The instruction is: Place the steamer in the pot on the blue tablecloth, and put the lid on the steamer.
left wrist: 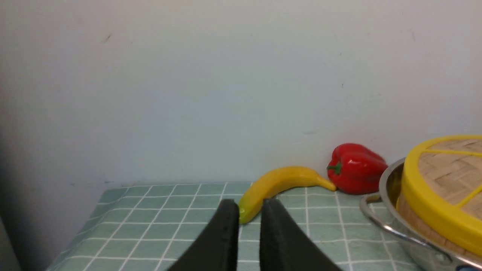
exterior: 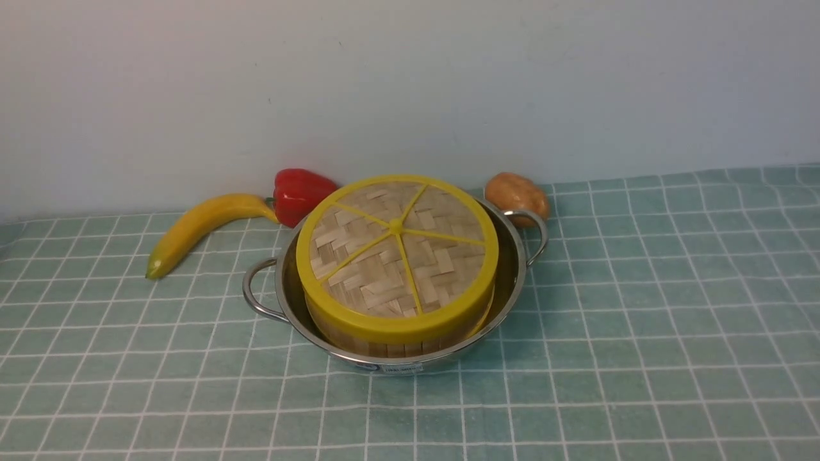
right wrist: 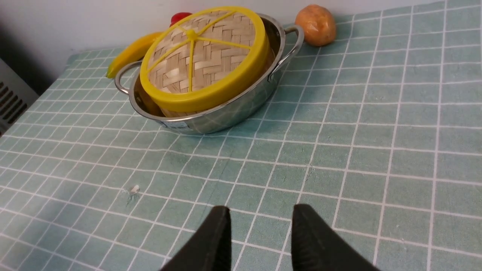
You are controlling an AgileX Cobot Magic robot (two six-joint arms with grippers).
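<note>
1. I see the lid (exterior: 397,246) seated on the steamer (exterior: 391,342), which sits inside the pot (exterior: 512,269) on the blue tablecloth (exterior: 640,320).
2. My left pincer (left wrist: 249,205) shows a narrow gap, holding nothing, well apart from the pot.
3. My right pincer (right wrist: 260,212) stands wider, empty, well apart from the pot.

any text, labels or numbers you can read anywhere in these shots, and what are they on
No text can be read in any view.
Small label on the pot, on its near side wall: dark print, too small and blurred to read in the front view.
Same label in the right wrist view: also too blurred to read.
The lid, steamer and blue tablecloth show no print.
</note>
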